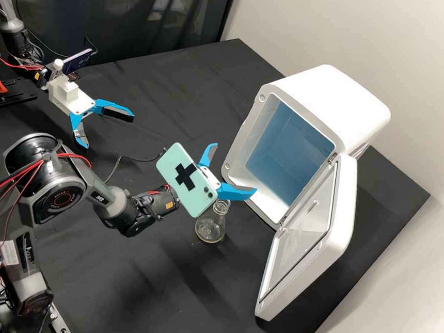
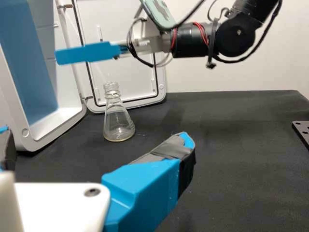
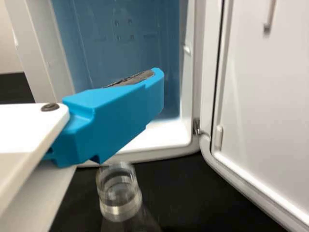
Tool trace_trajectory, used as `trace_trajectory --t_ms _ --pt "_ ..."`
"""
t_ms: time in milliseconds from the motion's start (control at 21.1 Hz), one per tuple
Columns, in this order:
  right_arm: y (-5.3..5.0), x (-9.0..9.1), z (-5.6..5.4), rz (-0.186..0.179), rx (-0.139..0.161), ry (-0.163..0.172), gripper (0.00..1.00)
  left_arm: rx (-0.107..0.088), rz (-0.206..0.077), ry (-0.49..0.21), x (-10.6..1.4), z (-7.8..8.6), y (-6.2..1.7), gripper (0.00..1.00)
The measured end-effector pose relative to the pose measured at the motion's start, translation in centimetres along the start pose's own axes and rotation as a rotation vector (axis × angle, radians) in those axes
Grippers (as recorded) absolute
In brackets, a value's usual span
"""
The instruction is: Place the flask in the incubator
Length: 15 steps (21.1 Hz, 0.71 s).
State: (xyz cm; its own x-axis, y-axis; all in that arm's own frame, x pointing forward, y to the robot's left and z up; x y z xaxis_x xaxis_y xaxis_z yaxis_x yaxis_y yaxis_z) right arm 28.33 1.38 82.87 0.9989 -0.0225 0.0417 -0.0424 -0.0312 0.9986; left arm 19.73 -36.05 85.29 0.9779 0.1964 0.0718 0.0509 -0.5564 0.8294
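lab — black bench [image 1: 188,80], incubator [image 1: 331,98], flask [image 1: 210,228]

Noted: right arm [image 1: 110,203], at 8 o'clock in the high view, has dark grey round links, red cables [image 1: 72,156] over the joints and a red ring [image 1: 59,200] on the housing. At its wrist is a mint phone [image 1: 190,179] with a black tape cross. The left end effector [image 1: 108,132] and right end effector [image 1: 226,173] have white plates, a dark screw [image 2: 91,192], blue fingers [image 2: 149,188] and grey pads [image 2: 169,147].

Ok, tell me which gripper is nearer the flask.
Right. The right gripper hangs open just above the flask, by the open incubator. The left gripper, also open, sits well away across the bench.
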Motion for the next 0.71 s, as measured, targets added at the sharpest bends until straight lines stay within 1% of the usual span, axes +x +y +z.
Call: trace_trajectory --t_ms 95,142,237,332,426,616,711 --pt "-0.1 -0.8 0.8 -0.019 -0.022 0.000 1.00 0.002 0.000 0.004 0.0 -0.2 0.02 1.00" --pt "-0.2 -1.2 1.1 -0.024 -0.024 -0.002 1.00 0.001 0.002 0.013 -0.1 -0.3 0.05 1.00" --pt "-0.2 -1.9 1.8 -0.033 -0.018 -0.016 1.00 -0.001 0.005 0.031 -0.2 -0.7 0.10 1.00" --pt "-0.2 -2.4 2.4 -0.025 -0.014 -0.032 1.00 -0.001 0.009 0.044 -0.3 -1.0 0.18 1.00" --pt "-0.5 -2.7 2.8 -0.029 -0.011 -0.038 1.00 -0.001 0.016 0.048 -0.4 -1.0 0.30 1.00" --pt "-1.5 -2.7 3.9 -0.069 -0.007 -0.082 1.00 0.001 0.022 0.047 -0.7 -0.8 0.38 1.00" --pt "-1.9 -2.6 4.4 -0.084 -0.024 -0.105 1.00 0.002 0.024 0.046 -0.7 -0.8 0.42 1.00"
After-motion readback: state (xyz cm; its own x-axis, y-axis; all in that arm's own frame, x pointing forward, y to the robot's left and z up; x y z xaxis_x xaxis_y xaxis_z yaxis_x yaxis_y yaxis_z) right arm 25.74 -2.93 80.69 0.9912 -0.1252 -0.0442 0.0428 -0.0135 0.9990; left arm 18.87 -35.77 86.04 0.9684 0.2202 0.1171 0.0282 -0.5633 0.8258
